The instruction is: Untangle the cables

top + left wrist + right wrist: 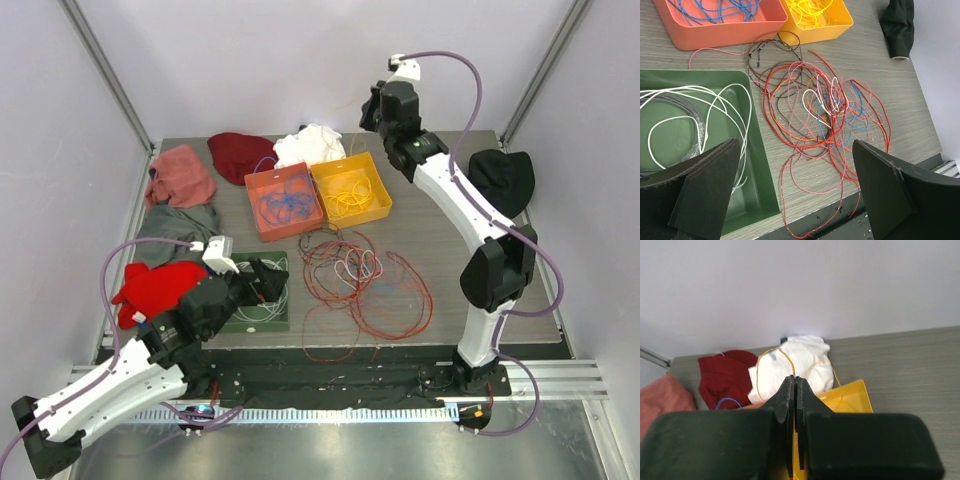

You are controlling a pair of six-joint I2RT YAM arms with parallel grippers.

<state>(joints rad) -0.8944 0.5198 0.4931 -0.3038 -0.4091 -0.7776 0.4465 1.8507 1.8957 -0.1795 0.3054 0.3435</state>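
A tangle of red, pink, orange, blue and white cables (365, 280) lies on the table in front of the bins; it also shows in the left wrist view (825, 115). My left gripper (268, 280) is open and empty, well above the green tray's right edge, its fingers (705, 190) wide apart. My right gripper (366, 118) is shut on a thin yellow cable (771, 352), held high above the yellow bin (350, 190) at the back. The orange bin (285, 200) holds blue cables, the yellow bin yellow ones. The green tray (752, 150) holds white cables.
Cloths ring the table: pink (180, 175), dark red (240, 155), white (310, 145), grey (175, 225), red (155, 290) and black (500, 180). Some red cable loops hang over the table's front edge (810, 220).
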